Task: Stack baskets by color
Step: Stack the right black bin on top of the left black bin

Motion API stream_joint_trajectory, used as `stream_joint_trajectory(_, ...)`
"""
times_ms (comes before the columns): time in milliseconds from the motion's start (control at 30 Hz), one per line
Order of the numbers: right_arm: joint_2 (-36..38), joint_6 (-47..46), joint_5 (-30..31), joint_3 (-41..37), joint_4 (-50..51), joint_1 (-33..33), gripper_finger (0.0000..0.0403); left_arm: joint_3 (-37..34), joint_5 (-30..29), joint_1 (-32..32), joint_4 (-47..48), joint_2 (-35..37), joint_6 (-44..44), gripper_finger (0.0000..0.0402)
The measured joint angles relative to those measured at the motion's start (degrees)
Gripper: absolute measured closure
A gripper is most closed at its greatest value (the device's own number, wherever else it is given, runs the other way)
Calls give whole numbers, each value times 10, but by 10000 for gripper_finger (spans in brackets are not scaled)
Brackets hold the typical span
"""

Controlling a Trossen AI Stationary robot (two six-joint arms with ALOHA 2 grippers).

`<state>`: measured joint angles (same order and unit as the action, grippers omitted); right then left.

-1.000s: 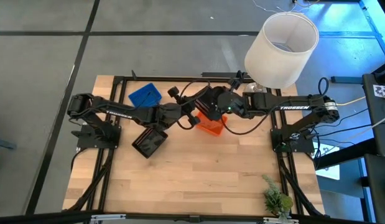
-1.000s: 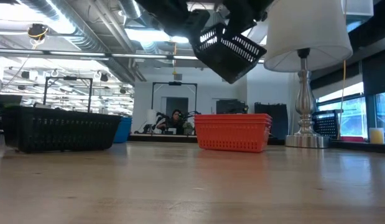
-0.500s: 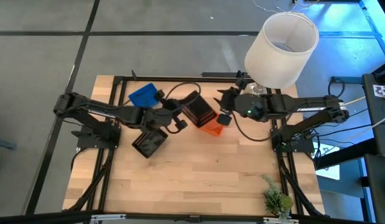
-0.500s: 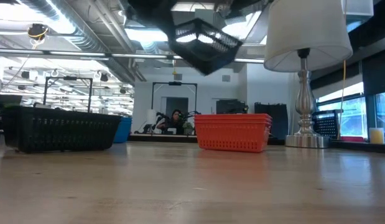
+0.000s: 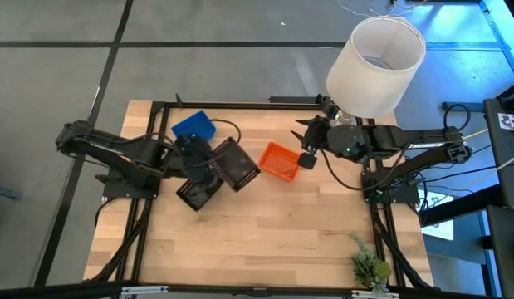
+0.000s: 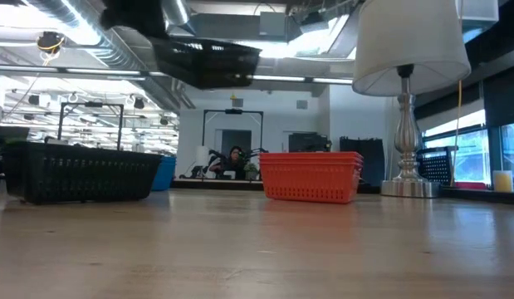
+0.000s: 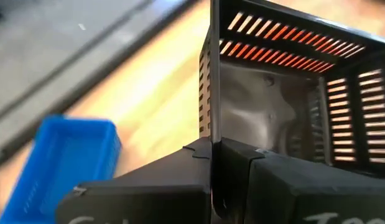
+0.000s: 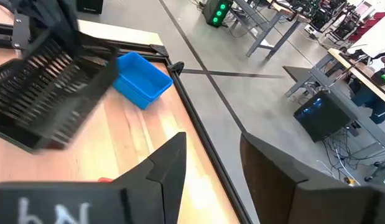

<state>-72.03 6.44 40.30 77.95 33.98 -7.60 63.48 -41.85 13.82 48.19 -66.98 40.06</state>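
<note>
My left gripper (image 7: 212, 163) pinches the wall of a black basket (image 5: 233, 164) in the air; it looks light, stiff mesh, best held by the rim, while my right gripper (image 8: 211, 162) hangs spread.

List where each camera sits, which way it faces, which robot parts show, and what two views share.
High view: above the table, looking straight down; both arms, left pincer shut on the carried black basket, right pincer open.
Low view: at tabletop height, looking level into the room; arms overhead, orange basket ahead.
Left wrist view: along its shut fingers clamping the basket wall.
Right wrist view: past its open fingers toward the blue basket.
Shared: all four show the carried black basket.
</note>
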Motion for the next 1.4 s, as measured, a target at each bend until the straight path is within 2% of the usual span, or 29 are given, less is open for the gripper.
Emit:
stream_joint_trajectory(67, 0, 1, 0, 0, 1, 0, 251, 0, 31, 4, 45, 15, 31, 401)
stream_joint_trajectory(233, 0, 1, 1, 0, 1, 0, 251, 0, 107, 5, 152, 55, 27, 401)
stream_joint_trajectory(367, 0, 1, 1, 0, 1, 0, 251, 0, 177, -3, 203, 90, -42, 402)
stream_joint_trajectory(500, 0, -2, 1, 0, 1, 0, 251, 0, 249, -30, 212, 121, -123, 401)
stream_joint_trajectory(567, 0, -13, 2, 0, 1, 1, 251, 0, 276, -46, 216, 129, -131, 401)
stream_joint_trajectory(633, 0, -24, 6, 0, 1, 1, 251, 0, 279, -61, 218, 131, -72, 401)
stream_joint_trajectory(833, 0, -47, 8, 0, 0, 1, 251, 0, 195, -53, 219, 120, 214, 401)
stream_joint_trajectory(933, 0, -46, 12, 0, 1, 1, 251, 0, 220, -46, 235, 114, 279, 401)
stream_joint_trajectory(1100, 0, -46, 37, 0, 1, 1, 251, 0, 240, -39, 261, 104, 449, 401)
stream_joint_trajectory(1300, 0, -29, 37, 0, 1, 1, 251, 0, 272, -14, 301, 89, 560, 401)
stream_joint_trajectory(1367, 0, -17, 37, 0, 1, 1, 251, -1, 283, -2, 311, 83, 542, 401)
stream_joint_trajectory(1400, 0, -11, 37, 0, 1, 1, 251, -1, 291, 3, 313, 82, 499, 401)
